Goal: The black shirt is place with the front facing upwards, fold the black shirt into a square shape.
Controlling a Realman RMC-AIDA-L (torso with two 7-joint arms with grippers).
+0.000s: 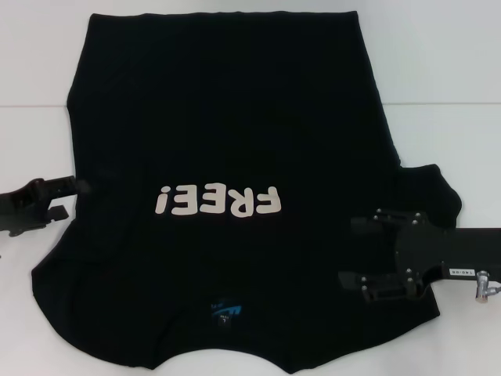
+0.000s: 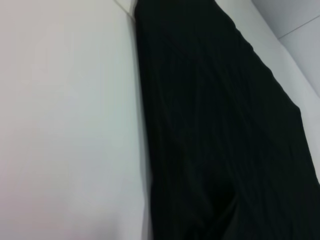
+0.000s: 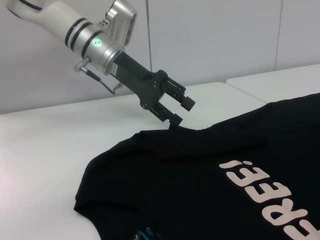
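The black shirt (image 1: pixel 227 133) lies flat on the white table (image 1: pixel 438 78), front up. Its white "FREE!" lettering (image 1: pixel 218 202) and blue neck label (image 1: pixel 227 312) are toward me. My left gripper (image 1: pixel 66 200) is open at the shirt's left edge, by the sleeve. In the right wrist view, the left gripper (image 3: pixel 180 111) has its lower fingertip (image 3: pixel 175 121) touching the cloth edge (image 3: pixel 200 165). My right gripper (image 1: pixel 348 252) is open and empty over the shirt's right shoulder, beside the right sleeve (image 1: pixel 430 192). The left wrist view shows only black cloth (image 2: pixel 225 125), table and a bit of grey wall.
The table has a seam (image 1: pixel 446 104) running across at the far side. A grey wall (image 3: pixel 215 40) stands behind the table in the right wrist view. The shirt's hem lies at the top of the head view.
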